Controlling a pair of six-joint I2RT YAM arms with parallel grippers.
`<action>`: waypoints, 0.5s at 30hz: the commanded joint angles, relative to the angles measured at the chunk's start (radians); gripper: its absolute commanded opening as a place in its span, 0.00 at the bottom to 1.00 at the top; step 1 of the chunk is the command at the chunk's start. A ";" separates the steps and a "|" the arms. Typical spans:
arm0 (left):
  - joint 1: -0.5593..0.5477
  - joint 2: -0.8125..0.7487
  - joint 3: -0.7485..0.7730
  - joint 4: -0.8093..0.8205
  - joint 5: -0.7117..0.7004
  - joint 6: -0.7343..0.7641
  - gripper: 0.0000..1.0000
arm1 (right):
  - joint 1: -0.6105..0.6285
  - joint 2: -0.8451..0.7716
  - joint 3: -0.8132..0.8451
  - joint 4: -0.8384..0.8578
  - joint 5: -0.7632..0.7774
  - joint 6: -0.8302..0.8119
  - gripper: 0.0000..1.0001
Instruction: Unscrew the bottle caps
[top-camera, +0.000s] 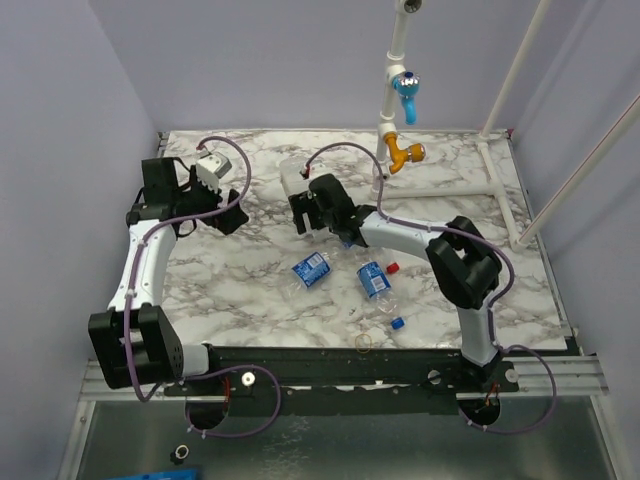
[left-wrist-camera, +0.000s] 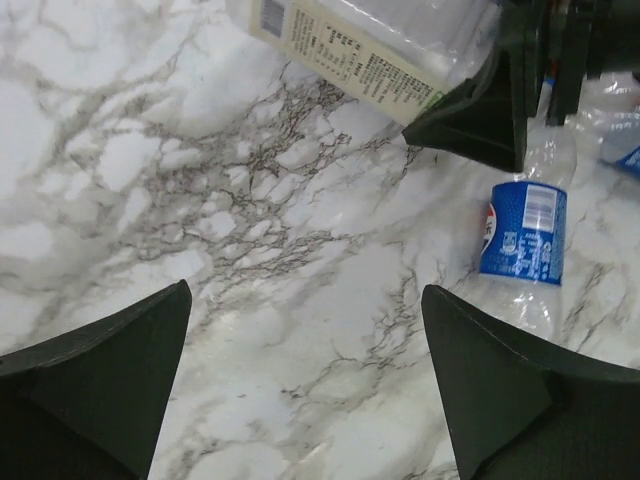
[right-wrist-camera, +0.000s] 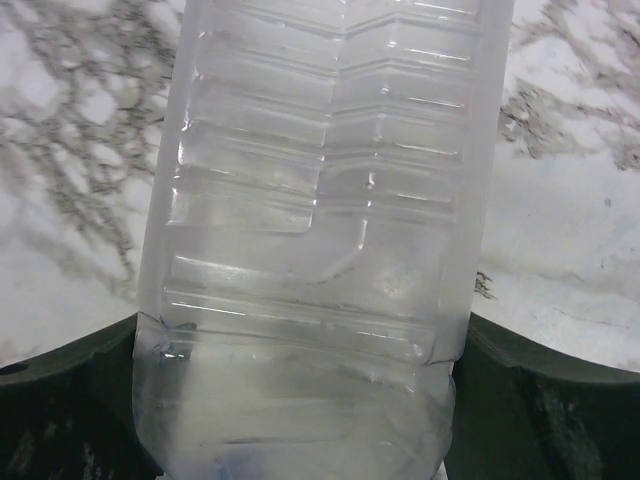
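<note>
Straddling a wide clear bottle, the right hand seems placed to steady it.
Whether it pinches cannot be told; left hand hangs spread, free for twisting; blue-labelled bottles lie on the table.

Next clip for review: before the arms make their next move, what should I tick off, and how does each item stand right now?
1. Jaws of the left gripper open and empty: ok.
2. The clear ribbed plastic bottle sits between the fingers of the right gripper: ok.
3. Right grip firm on that bottle: cannot tell.
4. Cap present on that bottle: cannot tell, no view shows its neck clearly.
5. Left gripper lined up on that bottle: not ok, it hangs over the bare marble table, with the bottle off to one side.
6. The small blue-labelled crinkly bottle lies clear of both grippers: ok.
</note>
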 joint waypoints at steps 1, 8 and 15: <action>0.008 -0.156 -0.037 -0.093 0.154 0.509 0.99 | -0.019 -0.148 -0.034 0.077 -0.218 -0.052 0.78; 0.006 -0.349 -0.099 -0.106 0.148 1.046 0.99 | -0.081 -0.299 -0.042 -0.019 -0.659 -0.017 0.75; -0.005 -0.475 -0.164 -0.094 0.265 1.289 0.99 | -0.080 -0.345 0.005 -0.177 -0.818 0.002 0.73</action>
